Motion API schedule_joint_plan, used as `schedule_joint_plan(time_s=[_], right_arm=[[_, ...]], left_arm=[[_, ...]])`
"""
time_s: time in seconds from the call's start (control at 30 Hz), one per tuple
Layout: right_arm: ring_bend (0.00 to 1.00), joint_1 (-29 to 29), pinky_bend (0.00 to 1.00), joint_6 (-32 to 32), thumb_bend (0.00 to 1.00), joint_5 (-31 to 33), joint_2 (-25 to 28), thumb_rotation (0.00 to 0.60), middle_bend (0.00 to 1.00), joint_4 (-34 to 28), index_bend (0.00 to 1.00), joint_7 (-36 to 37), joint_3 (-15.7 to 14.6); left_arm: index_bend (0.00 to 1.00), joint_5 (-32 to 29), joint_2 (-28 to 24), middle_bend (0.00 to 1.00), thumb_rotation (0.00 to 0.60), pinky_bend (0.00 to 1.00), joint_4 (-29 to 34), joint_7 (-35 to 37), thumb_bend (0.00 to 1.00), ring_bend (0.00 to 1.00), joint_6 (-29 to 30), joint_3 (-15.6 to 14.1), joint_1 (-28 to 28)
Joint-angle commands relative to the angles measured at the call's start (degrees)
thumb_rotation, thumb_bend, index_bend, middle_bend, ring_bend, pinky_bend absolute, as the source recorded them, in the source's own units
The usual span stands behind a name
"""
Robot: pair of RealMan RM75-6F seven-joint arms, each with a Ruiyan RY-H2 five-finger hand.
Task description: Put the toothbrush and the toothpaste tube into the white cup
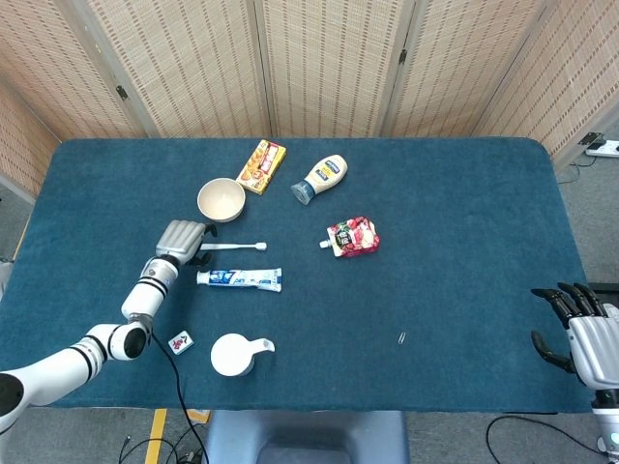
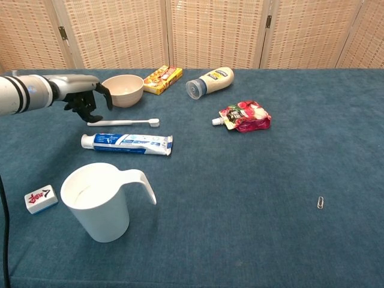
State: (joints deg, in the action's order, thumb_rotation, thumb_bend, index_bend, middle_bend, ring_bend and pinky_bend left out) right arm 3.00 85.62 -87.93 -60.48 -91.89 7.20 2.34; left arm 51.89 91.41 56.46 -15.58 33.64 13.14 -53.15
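Observation:
A white toothbrush (image 1: 235, 246) (image 2: 126, 122) lies flat on the blue table, bristles to the right. Just below it lies a blue-and-white toothpaste tube (image 1: 240, 279) (image 2: 127, 143). The white cup (image 1: 235, 354) (image 2: 99, 201) stands upright near the front edge, handle to the right. My left hand (image 1: 182, 240) (image 2: 87, 99) hovers over the toothbrush's handle end, fingers curled downward and apart, holding nothing. My right hand (image 1: 580, 329) hovers at the table's right front corner, fingers spread, empty.
A cream bowl (image 1: 221, 199) sits just behind the left hand. A snack box (image 1: 262, 165), a mayonnaise bottle (image 1: 321, 178) and a red pouch (image 1: 354, 236) lie further back and right. A small tile (image 1: 180, 341) lies left of the cup, a paperclip (image 1: 401, 337) at the right.

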Motion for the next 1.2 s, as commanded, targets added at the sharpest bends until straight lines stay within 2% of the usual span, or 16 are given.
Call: schedule_joint_plan(time_s=[0.03, 0.5, 0.93, 1.2], right_arm=[[0.14, 0.0, 0.12, 0.0, 0.28, 0.1, 0.0, 0.600, 0.28, 0.0, 0.25, 0.0, 0.0], [0.14, -0.4, 0.12, 0.2, 0.28, 0.7, 0.1, 0.600, 0.28, -0.2, 0.25, -0.4, 0.1], [0.14, -0.6, 0.12, 0.2, 0.28, 0.9, -0.1, 0.600, 0.28, 0.0, 0.25, -0.4, 0.2], [0.14, -0.8, 0.12, 0.1, 0.28, 1.3, -0.1, 0.600, 0.28, 0.1, 0.25, -0.5, 0.2]], left_arm=[[0.37, -1.5, 1.7, 0.90, 0.600, 0.80, -2.4, -0.9, 0.46, 0.80, -1.1, -0.5, -1.1], [0.41, -3.5, 7.6, 0.91, 0.600, 0.81, -10.7, -0.8, 0.44, 0.81, -1.9, -0.3, -2.9], [0.47, 0.9, 7.2, 0.91, 0.600, 0.81, -7.5, 0.9, 0.44, 0.81, -0.5, -1.1, -2.9], [0.50, 1.7, 9.3, 0.91, 0.600, 0.81, -10.5, 1.2, 0.38, 0.81, -0.4, -1.2, -3.2]])
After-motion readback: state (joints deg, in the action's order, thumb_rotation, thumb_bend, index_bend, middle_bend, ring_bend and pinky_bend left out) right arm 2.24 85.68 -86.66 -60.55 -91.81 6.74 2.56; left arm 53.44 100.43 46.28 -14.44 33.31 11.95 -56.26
